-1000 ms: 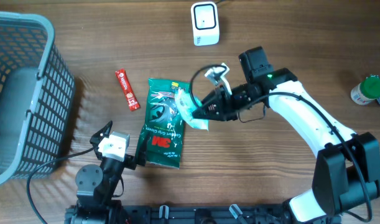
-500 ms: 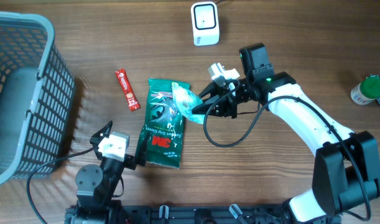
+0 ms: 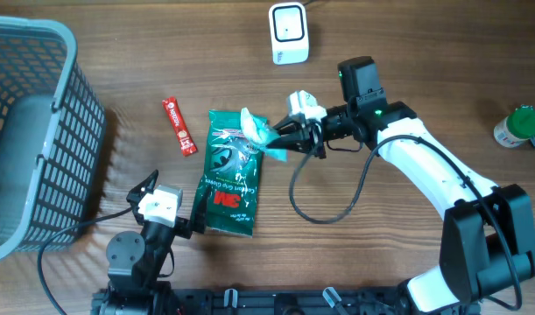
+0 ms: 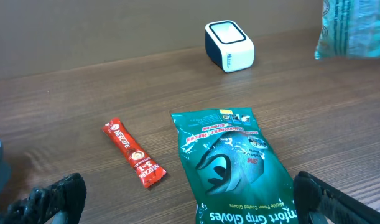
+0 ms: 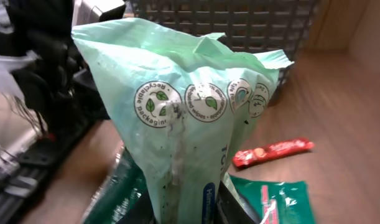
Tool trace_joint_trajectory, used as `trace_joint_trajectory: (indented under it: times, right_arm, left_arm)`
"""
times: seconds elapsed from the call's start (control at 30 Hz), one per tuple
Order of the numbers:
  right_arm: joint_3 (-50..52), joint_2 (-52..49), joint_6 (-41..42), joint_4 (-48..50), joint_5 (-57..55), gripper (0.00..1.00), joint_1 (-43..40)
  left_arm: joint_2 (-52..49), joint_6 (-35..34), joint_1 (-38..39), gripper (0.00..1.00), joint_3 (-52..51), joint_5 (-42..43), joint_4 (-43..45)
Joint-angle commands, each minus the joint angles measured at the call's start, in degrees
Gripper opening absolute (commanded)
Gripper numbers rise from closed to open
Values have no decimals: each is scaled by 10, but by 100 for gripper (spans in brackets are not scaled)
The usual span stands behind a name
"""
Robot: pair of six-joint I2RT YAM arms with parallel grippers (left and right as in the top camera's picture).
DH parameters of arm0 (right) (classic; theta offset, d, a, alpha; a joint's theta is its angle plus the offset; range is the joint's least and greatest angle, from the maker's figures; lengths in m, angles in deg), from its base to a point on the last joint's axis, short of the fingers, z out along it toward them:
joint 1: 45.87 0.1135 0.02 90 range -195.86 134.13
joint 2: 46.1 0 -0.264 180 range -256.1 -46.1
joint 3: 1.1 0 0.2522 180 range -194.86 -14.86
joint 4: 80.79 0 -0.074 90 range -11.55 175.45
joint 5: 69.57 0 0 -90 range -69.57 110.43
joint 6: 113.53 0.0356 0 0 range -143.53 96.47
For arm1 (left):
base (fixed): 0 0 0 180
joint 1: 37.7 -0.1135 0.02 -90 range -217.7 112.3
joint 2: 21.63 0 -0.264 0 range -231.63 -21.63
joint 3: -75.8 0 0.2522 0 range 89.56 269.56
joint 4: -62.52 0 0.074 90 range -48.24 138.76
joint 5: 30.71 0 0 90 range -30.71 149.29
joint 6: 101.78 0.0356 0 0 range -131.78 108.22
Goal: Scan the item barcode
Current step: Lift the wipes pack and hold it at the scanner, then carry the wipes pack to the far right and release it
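Mint-green plastic pouch [image 3: 256,132] is up off the brown wooden table [image 3: 337,258], clamped between the narrowly parted jaws of the right gripper [image 3: 280,140]. It hangs over the top right corner of the dark green glove packet [image 3: 232,171], well short of the white box scanner [image 3: 288,33]. From the right wrist, the pouch fills the view, its round recycling marks facing the camera.

The left gripper [image 3: 171,208] is held high near the table's front edge, jaws spread wide with nothing between its black fingers [image 4: 59,196].

By count: one pouch, one glove packet, one scanner, one red stick sachet [image 3: 179,126], one grey mesh basket [image 3: 83,114] and one green-capped bottle [image 3: 519,127] at the right edge.
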Motion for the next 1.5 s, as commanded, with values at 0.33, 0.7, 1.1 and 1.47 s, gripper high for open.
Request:
trace_joint_trajectory:
  times: [0.33,0.7,1.1,1.47]
  right_arm:
    - [8,-5,14,-57,200,4,-11]
    - [8,-5,336,57,193,4,-12]
    - [-58,-5,569,-17,-522,4,-11]
    - [-430,-259,429,-171,-668,4,-11]
  left_arm:
    - [1,9,2,100,-3,9,1]
    - [1,9,2,100,-3,9,1]
    - [1,9,2,100,-3,9,1]
    - [1,9,2,100,-3,9,1]
